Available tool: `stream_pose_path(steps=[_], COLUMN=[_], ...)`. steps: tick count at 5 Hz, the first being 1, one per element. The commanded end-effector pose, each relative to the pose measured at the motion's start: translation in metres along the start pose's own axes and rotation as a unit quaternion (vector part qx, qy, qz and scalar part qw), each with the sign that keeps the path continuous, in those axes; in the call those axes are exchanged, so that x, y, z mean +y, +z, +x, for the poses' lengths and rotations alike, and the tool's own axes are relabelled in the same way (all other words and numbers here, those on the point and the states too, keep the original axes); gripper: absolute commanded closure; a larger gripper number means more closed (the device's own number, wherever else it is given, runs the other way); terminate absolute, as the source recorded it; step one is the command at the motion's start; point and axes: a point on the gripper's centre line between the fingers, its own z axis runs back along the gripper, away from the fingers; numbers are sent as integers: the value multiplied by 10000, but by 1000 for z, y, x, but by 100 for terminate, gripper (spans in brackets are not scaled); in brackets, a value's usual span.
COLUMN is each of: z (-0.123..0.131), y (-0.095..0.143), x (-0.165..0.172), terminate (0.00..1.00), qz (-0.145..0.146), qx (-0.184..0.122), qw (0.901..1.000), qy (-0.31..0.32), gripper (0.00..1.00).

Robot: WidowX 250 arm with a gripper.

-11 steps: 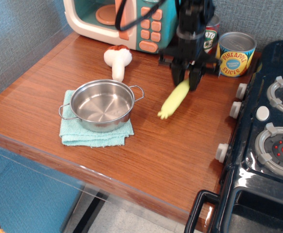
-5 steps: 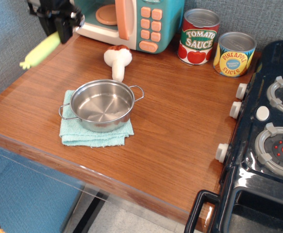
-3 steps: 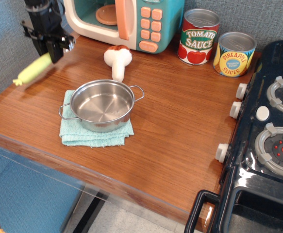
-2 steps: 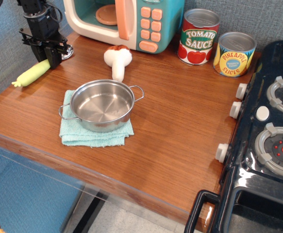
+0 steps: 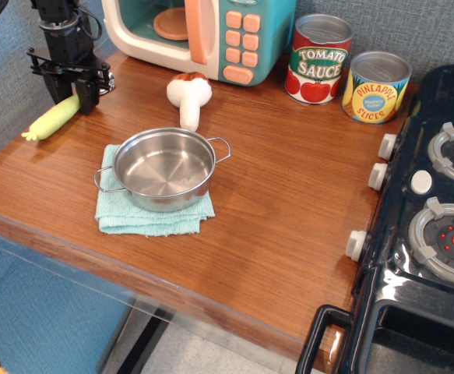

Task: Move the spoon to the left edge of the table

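In the single view, observation.image, the spoon (image 5: pixel 53 118) lies at the upper left of the frame, right at the left border of the desk (image 5: pixel 289 218), its pale yellow-green handle reaching out to that border. The pincer (image 5: pixel 74 92) stands over the spoon's upper-right end, its dark fingers straddling it where handle meets bowl; the jaws look slightly parted, but whether they grip the spoon or have let go I cannot tell. The shiny bowl is mostly hidden behind the fingers.

The step in hand appears to be the set-down at the goal spot: the spoon seems to rest on the wood. The next move would call for parting the jaws fully and lifting straight up, so the handle is not dragged or tipped off the border.

The spoon's long axis runs diagonally, handle tip pointing to the lower left, bowl end to the upper right, toward the toy microwave (image 5: pixel 203 35)
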Motion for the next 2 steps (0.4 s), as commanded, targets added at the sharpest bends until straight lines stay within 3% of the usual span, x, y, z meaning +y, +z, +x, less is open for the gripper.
stream_pose_path(steps=[1, 2], z=[5, 6], y=[103, 109], x=[-10, -21], terminate=[0, 0], qz=[442, 440], qx=[-544, -469], qw=[9973, 9971], qy=[-224, -410], gripper=[0, 0])
